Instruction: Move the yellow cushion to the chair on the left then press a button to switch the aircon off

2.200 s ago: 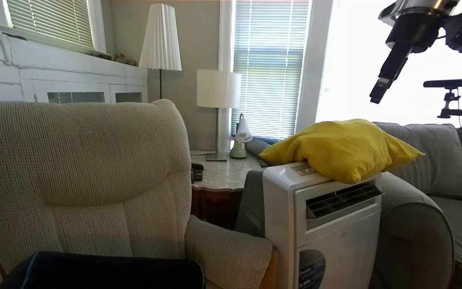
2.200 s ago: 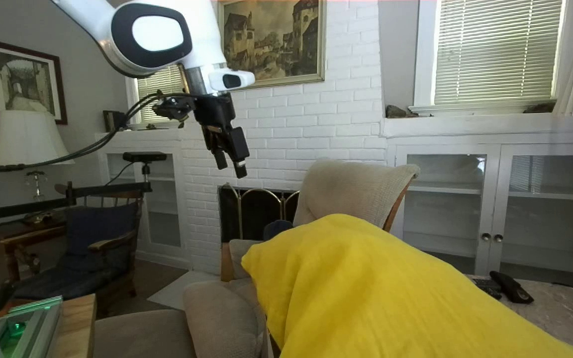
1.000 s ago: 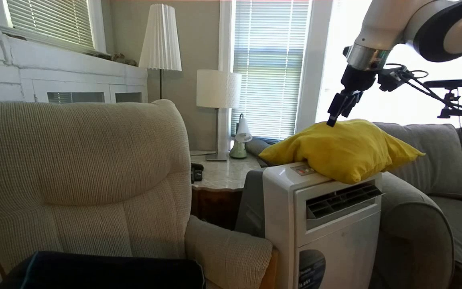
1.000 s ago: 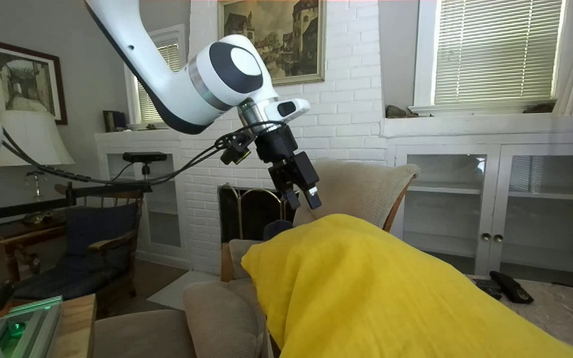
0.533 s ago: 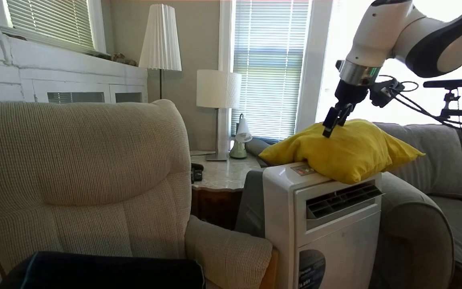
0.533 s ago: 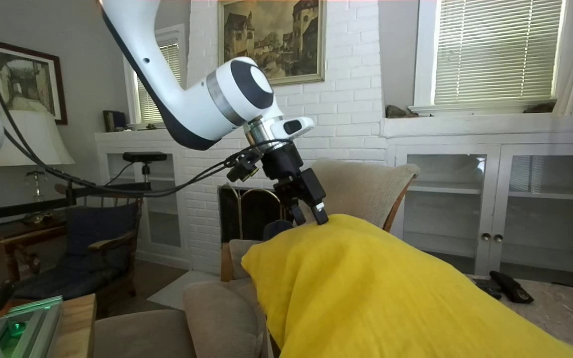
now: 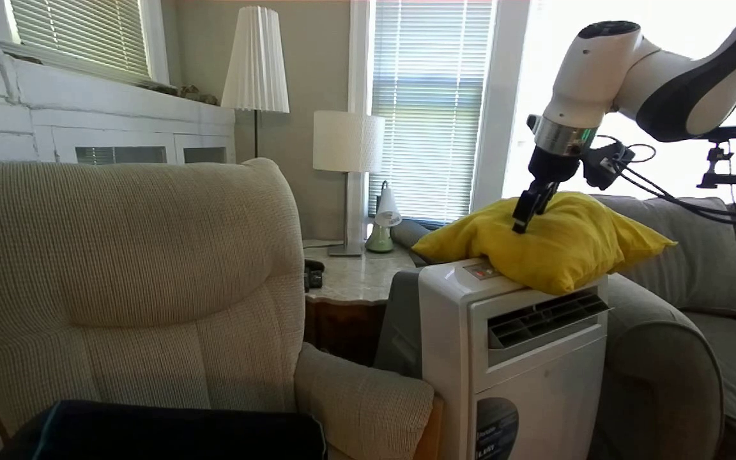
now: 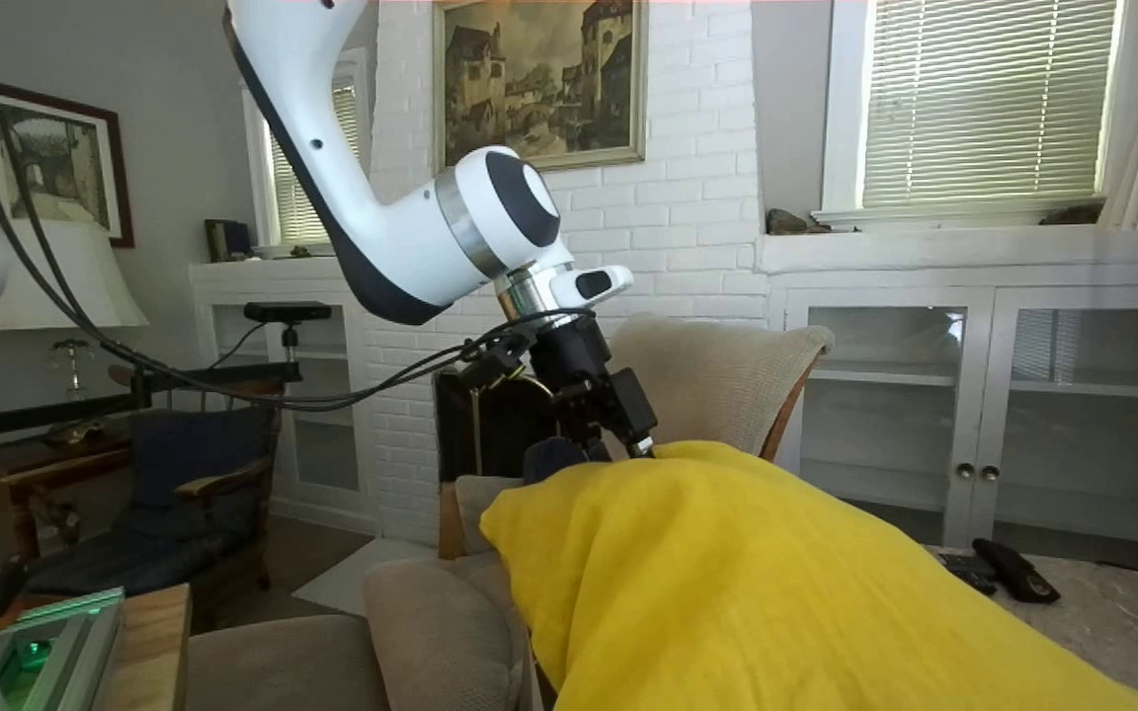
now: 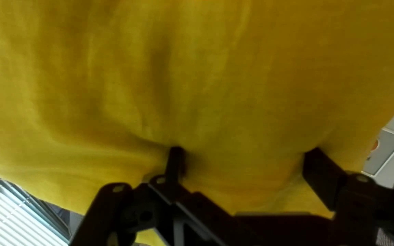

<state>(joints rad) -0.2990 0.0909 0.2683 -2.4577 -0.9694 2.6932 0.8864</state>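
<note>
The yellow cushion (image 7: 579, 246) lies across the top of the white aircon (image 7: 534, 390), and its near corner droops over the front above the louvres. The aircon's button panel (image 7: 483, 271) shows beside the cushion. It also shows in part in the wrist view (image 9: 386, 153). The cream chair (image 7: 170, 255) stands left of the aircon; its back shows too in an exterior view (image 8: 712, 375). My gripper (image 7: 529, 220) points down on the cushion's top. In the wrist view my gripper (image 9: 245, 152) is open, fingers wide apart, both tips denting the cushion (image 9: 197, 85).
A dark pad (image 7: 170, 434) lies on the chair's seat. The grey sofa (image 7: 662, 358) stands right of the aircon. A marble-topped table (image 7: 368, 275) with lamps stands behind. A camera (image 7: 726, 133) on a bar is at the right. My arm's cables (image 8: 371, 390) hang in a loop.
My arm has swung in over the aircon and come down. The open gripper has gone from above the cushion to touching its top, which now dips slightly under the fingers.
</note>
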